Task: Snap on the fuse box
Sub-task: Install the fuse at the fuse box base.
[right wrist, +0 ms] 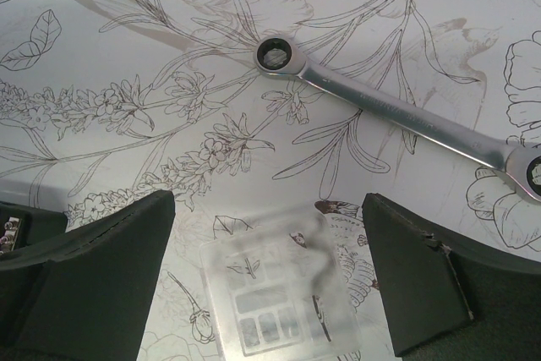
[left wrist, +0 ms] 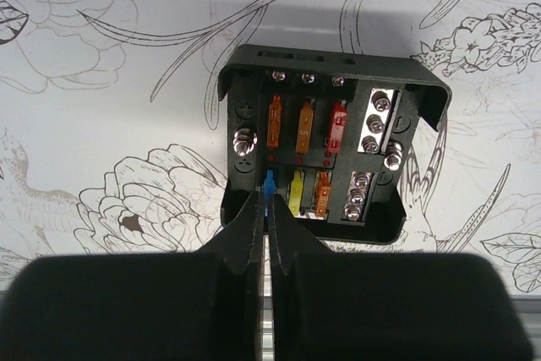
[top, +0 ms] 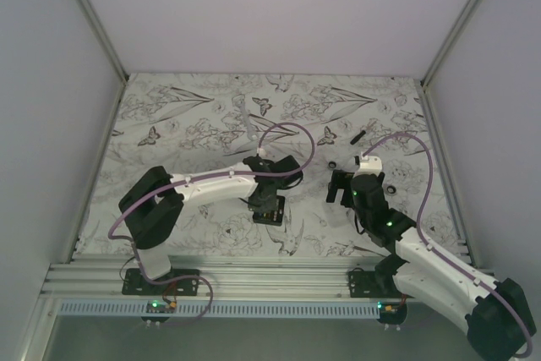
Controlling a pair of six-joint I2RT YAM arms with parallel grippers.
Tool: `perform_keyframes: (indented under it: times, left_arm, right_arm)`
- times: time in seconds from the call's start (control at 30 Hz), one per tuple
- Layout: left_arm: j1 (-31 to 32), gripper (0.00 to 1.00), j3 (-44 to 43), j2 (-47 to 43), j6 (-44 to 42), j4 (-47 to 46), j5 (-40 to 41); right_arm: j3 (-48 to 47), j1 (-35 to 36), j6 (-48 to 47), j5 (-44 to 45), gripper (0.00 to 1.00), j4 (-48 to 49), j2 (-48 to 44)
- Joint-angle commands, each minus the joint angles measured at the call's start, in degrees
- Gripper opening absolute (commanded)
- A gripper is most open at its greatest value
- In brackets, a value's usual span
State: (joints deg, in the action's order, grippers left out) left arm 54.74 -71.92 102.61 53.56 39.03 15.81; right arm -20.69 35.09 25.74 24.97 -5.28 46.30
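Note:
The fuse box (left wrist: 325, 150) is a black, square, open box on the flowered mat, with orange, red and yellow fuses inside. It also shows in the top view (top: 269, 211). My left gripper (left wrist: 268, 205) is at the box's near edge, its jaws pinched on a small blue fuse (left wrist: 269, 182) that stands in the lower left slot. A clear plastic cover (right wrist: 279, 293) lies flat on the mat. My right gripper (right wrist: 269, 209) hangs just above it, wide open and empty, one finger on each side of it. In the top view the right gripper (top: 357, 188) is to the right of the box.
A long metal wrench (right wrist: 397, 112) lies on the mat beyond the clear cover. A short black stick (top: 359, 135) lies farther back on the right. White walls enclose the mat on three sides, and an aluminium rail (top: 254, 281) runs along the near edge.

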Motion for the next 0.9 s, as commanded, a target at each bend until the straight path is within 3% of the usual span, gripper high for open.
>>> perform_keyframes:
  times: [0.0, 0.53, 0.87]
  left_arm:
    - [-0.6, 0.00, 3.8, 3.1, 1.6, 1.1, -1.0]
    - [-3.1, 0.00, 10.3, 2.4, 3.4, 0.7, 0.4]
    - [-2.9, 0.00, 9.5, 4.1, 3.0, 0.6, -0.2]
  right_arm:
    - [-1.5, -0.4, -0.4, 0.2, 1.00, 2.1, 0.4]
    - [-1.5, -0.3, -0.5, 0.3, 1.00, 2.2, 0.8]
    - [-1.5, -0.3, -0.4, 0.2, 1.00, 2.2, 1.1]
